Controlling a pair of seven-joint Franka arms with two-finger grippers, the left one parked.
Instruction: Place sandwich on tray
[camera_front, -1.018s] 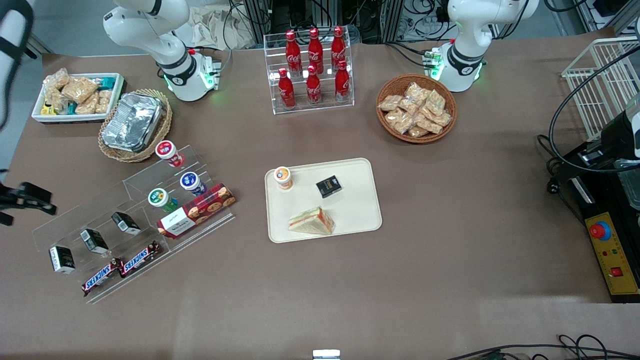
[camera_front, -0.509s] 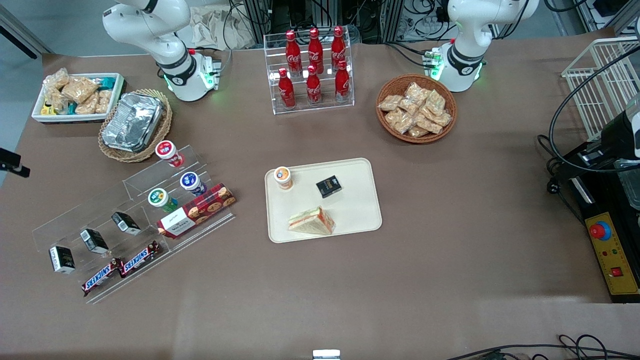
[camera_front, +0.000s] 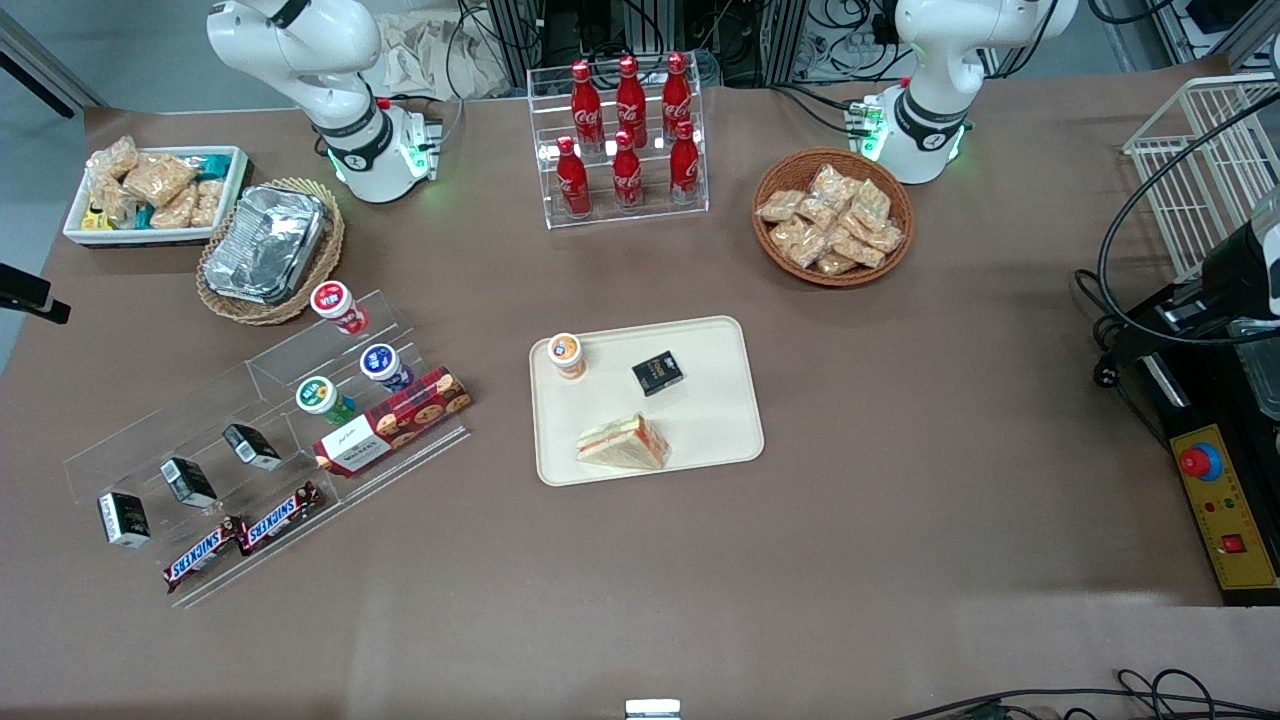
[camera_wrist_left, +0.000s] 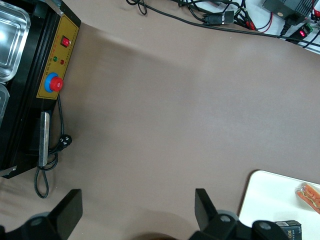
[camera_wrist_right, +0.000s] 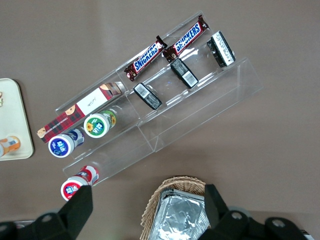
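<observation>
The sandwich, a wrapped triangular wedge with orange and green layers, lies on the cream tray near its front rim. Nothing touches it. The tray's corner and the sandwich's tip also show in the left wrist view. My right gripper is open and empty. It hangs high above the foil container in its wicker basket, far from the tray toward the working arm's end. The tray's rim shows in its view. Only a black part of the gripper shows in the front view.
An orange-lidded cup and a small black box stand on the tray. An acrylic stand holds cups, a cookie box, black packs and Snickers bars. A white snack bin, cola rack and snack basket stand farther back.
My right arm has drawn away from the table's middle and largely left the front view, and its black part has shifted farther from the camera. The sandwich and tray have not moved.
</observation>
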